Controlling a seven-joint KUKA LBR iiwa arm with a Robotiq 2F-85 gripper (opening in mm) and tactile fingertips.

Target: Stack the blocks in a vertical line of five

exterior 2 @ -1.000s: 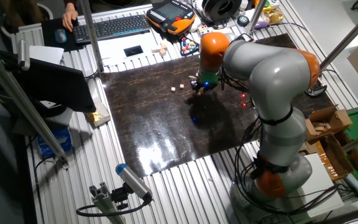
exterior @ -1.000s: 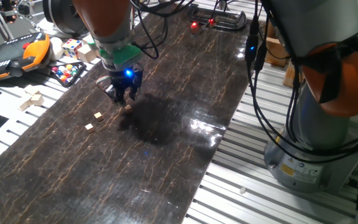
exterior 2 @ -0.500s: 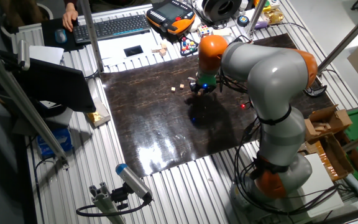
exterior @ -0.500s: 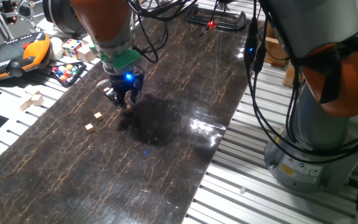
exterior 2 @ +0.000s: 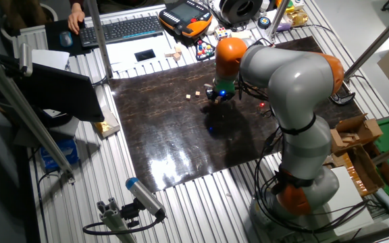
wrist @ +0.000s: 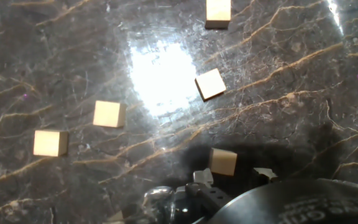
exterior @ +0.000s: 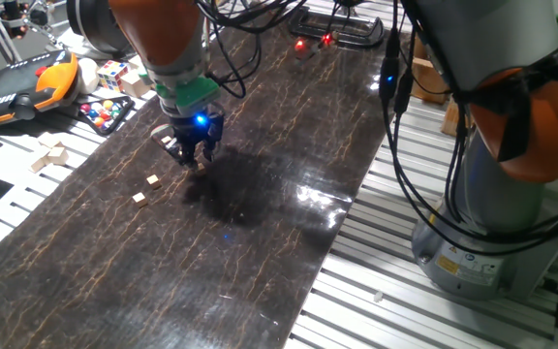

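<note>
Blocks [wrist: 109, 114] look light, rigid, smooth-sided; we would pinch opposite flat faces. Gripper [wrist: 229, 177] fingers straddle one block [wrist: 222, 162]; they are not clamped.

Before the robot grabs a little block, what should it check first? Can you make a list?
1. Block between the pincer fingers: ok, it sits right at the tips.
2. Pincer open: ok, partly open.
3. Other blocks apart from it: ok, none touch.
4. Five blocks in sight: ok in the hand view.
5. Stack started: not ok, all lie singly on the table.
</note>
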